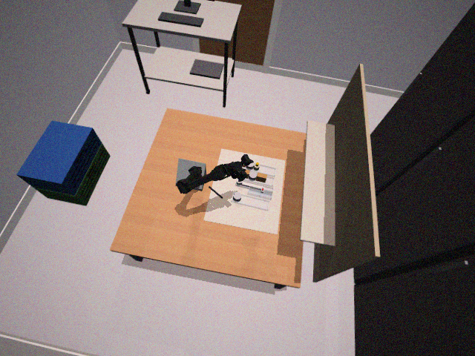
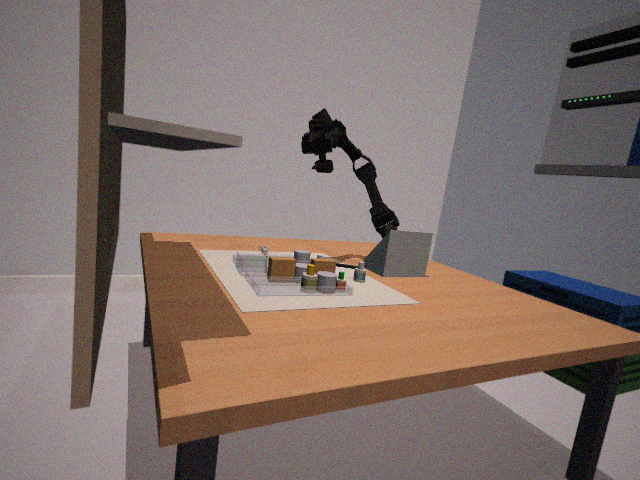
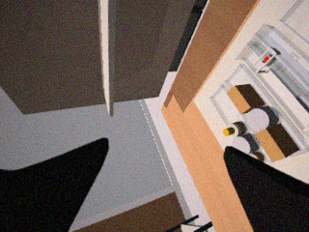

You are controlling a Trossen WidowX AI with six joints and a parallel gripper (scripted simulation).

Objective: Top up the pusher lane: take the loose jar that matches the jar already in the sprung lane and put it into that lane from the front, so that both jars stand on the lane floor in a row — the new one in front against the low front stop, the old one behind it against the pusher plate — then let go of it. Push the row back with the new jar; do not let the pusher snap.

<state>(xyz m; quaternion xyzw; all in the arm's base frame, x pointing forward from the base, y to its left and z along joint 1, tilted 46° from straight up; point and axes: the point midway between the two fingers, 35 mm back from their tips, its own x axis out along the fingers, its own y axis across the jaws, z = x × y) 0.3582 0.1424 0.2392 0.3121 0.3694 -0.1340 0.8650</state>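
Note:
My gripper (image 3: 165,147) is open and empty, raised high above the table and pointing outward past its edge. In the wrist view the clear lane rack (image 3: 227,97) lies to the right. A jar with a pale lid (image 3: 257,118) (image 1: 252,175) stands between two brown boxes. Another pale-lidded jar (image 3: 241,144) (image 2: 326,282) stands beside it. A third pale-topped jar (image 1: 236,196) (image 2: 301,255) stands apart, near the front ends of the lower rails. A white frame with a red mark (image 3: 266,59) (image 1: 262,189) sits at one lane's back. Which jar is in the sprung lane is too small to tell.
Brown boxes (image 3: 248,97) (image 2: 281,268) and a yellow-capped bottle (image 3: 234,130) (image 2: 310,279) (image 1: 257,165) stand close to the jars. Green-capped (image 2: 341,281) and white-capped (image 2: 360,272) bottles stand nearby. A raised shelf (image 1: 316,184) (image 2: 175,133) overhangs beyond the pale mat (image 1: 241,224).

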